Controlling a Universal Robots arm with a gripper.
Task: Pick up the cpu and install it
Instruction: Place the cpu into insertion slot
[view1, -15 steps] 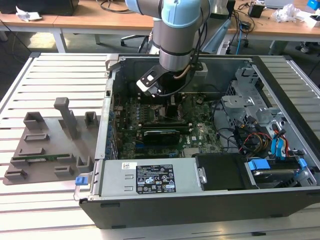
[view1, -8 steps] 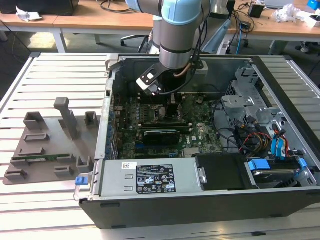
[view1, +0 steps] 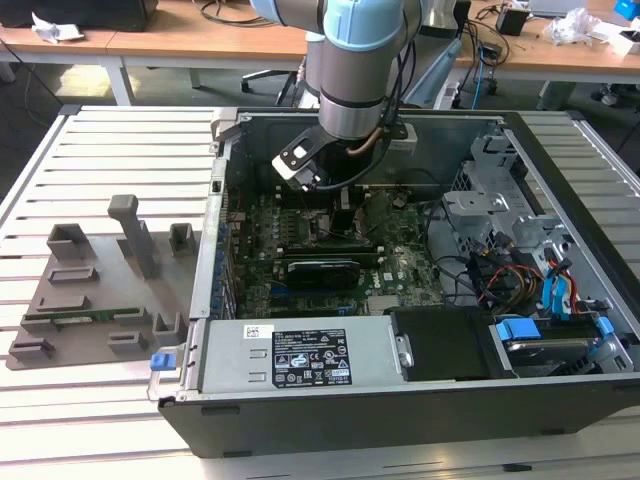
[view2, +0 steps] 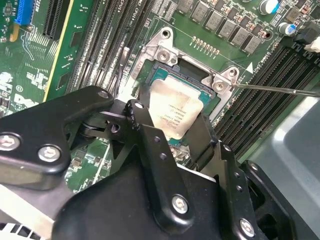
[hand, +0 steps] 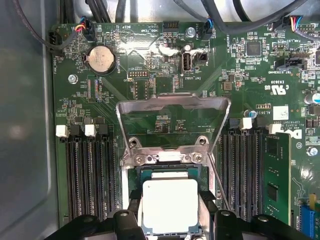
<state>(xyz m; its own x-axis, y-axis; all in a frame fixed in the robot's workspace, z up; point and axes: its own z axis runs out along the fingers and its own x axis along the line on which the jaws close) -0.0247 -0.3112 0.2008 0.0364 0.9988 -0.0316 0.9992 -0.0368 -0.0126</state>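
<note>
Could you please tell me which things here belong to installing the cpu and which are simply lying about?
For the job:
- cpu
- socket beneath it
- clamp plate, swung open
- gripper, at the cpu

Just there:
- memory stick in its slot
- coin battery
- power supply
- grey holder tray outside the case

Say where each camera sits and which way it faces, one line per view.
Exterior view: off the arm, looking down into the open computer case; the arm reaches in.
First wrist view: on the wrist, squarely facing the motherboard; fingers flank the cpu.
Second wrist view: on the wrist, slanting past the gripper to the socket.
Shared: both wrist views show the cpu between the fingers.
</note>
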